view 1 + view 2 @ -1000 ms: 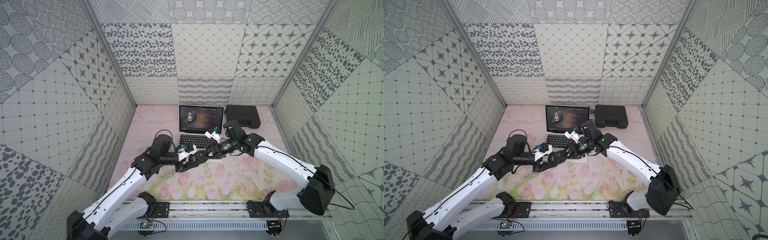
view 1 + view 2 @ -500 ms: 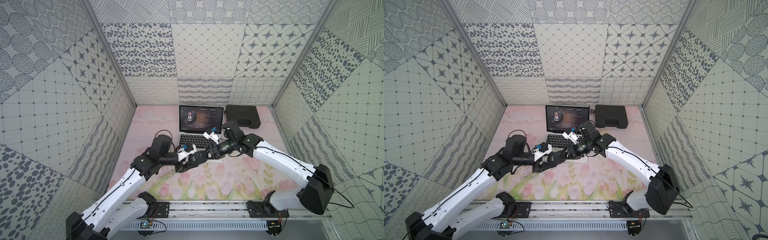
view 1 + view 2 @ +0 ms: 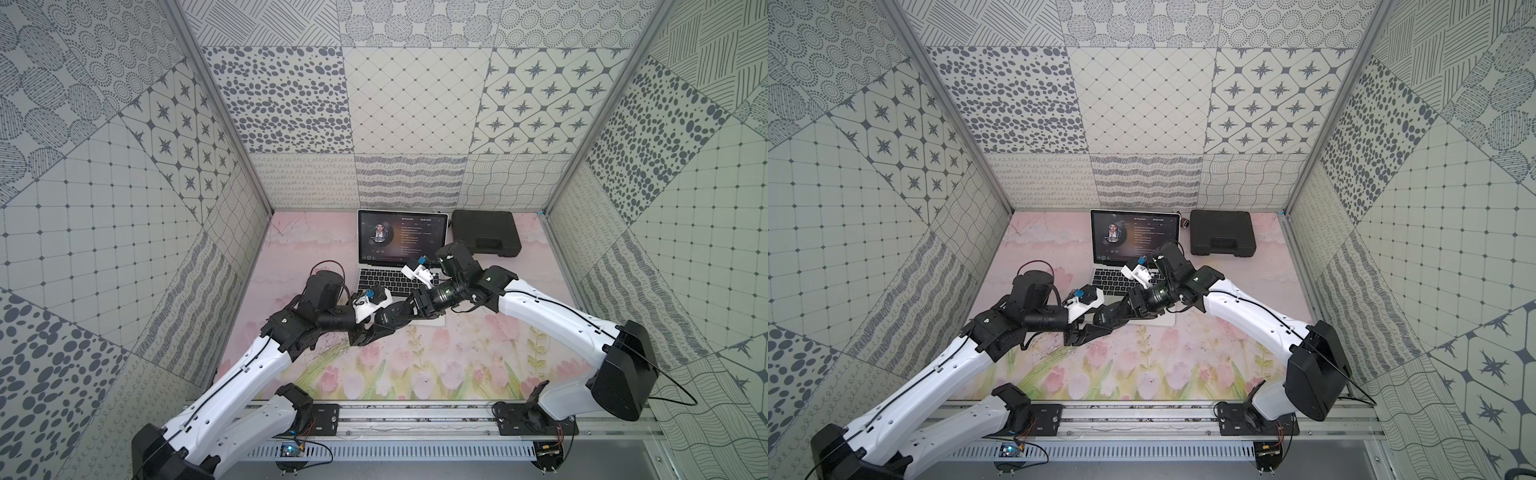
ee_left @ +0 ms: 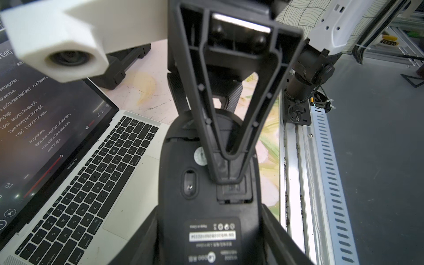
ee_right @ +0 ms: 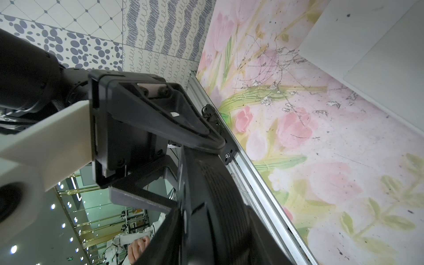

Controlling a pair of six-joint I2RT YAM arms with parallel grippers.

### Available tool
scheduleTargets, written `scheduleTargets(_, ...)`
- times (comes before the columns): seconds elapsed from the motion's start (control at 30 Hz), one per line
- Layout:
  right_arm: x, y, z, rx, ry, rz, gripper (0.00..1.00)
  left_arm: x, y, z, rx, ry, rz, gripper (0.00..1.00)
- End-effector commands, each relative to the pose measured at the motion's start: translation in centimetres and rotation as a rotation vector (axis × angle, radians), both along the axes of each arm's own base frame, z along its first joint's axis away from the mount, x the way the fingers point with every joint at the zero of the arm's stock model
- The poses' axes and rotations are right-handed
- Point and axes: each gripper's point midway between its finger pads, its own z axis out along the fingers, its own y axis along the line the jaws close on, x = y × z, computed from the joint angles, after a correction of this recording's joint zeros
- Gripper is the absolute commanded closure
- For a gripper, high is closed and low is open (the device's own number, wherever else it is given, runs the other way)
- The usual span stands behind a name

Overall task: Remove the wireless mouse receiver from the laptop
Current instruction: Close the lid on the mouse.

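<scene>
One open laptop (image 3: pixel 382 280) sat at the back of the tabletop (image 3: pixel 415 365) beside one shut toolbox (image 3: pixel 484 232), the left hand (image 4: pixel 210 213) clamped half-wide around the one upturned mouse (image 4: pixel 213 236), the right hand (image 3: pixel 1115 313) laying a finger (image 4: pixel 229 165) on its underside, though that hand's hold I couldn't tell, nor where the receiver was.

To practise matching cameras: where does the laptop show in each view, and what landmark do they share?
In a top view: laptop mid-back on the tulip-print mat.
In a top view: laptop likewise, beside the black tool case.
Left wrist: its keyboard and screen beside the upturned mouse.
Right wrist: only a silver corner on the mat.
Shared landmark: the mat.
</scene>
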Motion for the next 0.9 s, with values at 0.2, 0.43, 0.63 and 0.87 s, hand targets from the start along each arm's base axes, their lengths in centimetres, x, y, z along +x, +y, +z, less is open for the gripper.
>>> scheduleTargets(0.2,0.1,0.0,-1.8,-0.057,-0.027,-0.008,0.42,0.4,-1.4,5.0,-0.172,-0.133,-0.051,1.00)
scheduleTargets(0.43,0.1,0.3,-0.9,-0.022,-0.035,-0.007,0.20,0.6,-1.5,4.2,-0.150,-0.107,-0.051,1.00)
scheduleTargets(0.63,0.1,0.5,2.3,0.068,-0.075,-0.004,0.03,1.0,-1.5,3.0,-0.109,-0.088,-0.043,1.00)
scheduleTargets(0.87,0.7,-1.3,4.0,0.100,-0.087,-0.062,0.03,1.3,-1.4,2.4,-0.086,-0.085,-0.031,1.00)
